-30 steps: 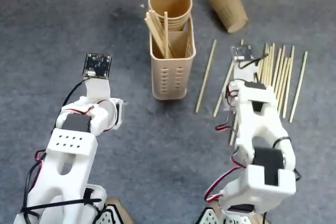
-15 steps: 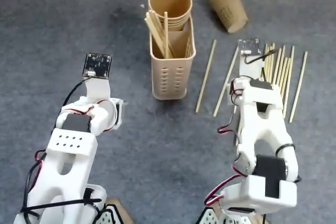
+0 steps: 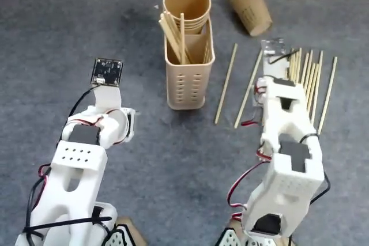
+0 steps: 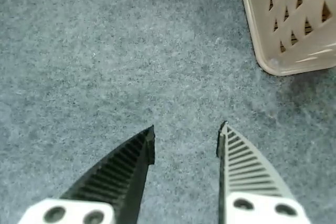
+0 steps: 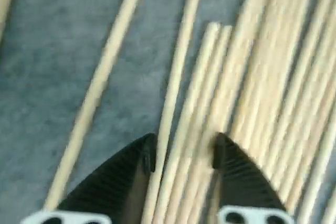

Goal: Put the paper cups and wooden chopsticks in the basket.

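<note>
Right pincer [image 5: 184,141], tips apart, over chopsticks [image 5: 252,77] at basket's [image 3: 185,84] 3 o'clock.
Straddle one stick, lower squarely, then close.

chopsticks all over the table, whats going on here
Two arms are putting cups and chopsticks away. The basket already holds a stack of paper cups and a few chopsticks. Another cup lies on its side on the table, and loose chopsticks lie in a pile beside the basket. The right gripper hangs over that pile, fingers open, nothing grasped. The left gripper, also open, is over bare table on the basket's other side.
</note>
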Tool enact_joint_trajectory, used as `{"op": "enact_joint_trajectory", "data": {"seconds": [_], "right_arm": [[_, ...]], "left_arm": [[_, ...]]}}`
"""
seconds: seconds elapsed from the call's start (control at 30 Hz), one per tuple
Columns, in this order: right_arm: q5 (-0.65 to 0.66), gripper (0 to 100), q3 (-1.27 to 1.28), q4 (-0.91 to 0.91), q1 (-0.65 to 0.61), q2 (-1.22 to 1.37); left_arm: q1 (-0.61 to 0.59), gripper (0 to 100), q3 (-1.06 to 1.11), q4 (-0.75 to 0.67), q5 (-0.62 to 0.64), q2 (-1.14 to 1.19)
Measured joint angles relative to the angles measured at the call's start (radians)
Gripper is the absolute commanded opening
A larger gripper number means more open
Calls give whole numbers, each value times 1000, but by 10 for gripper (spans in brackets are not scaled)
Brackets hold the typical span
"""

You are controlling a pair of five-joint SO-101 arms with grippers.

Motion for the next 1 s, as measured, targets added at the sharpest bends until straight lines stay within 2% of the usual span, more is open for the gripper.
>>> {"op": "enact_joint_trajectory", "data": {"seconds": [0.3, 0.6, 0.73, 0.87, 1.0], "right_arm": [[-69, 5, -5, 37, -5, -97], [-193, 5, -5, 35, -8, -451], [-270, 5, -55, -51, -74, -614], [-284, 5, -155, -163, -183, -727], [-284, 5, -310, -196, -272, -747]], "left_arm": [[0, 204, 0, 0, 0, 0], [0, 204, 0, 0, 0, 0], [0, 204, 0, 0, 0, 0], [0, 204, 0, 0, 0, 0], [0, 204, 0, 0, 0, 0]]}}
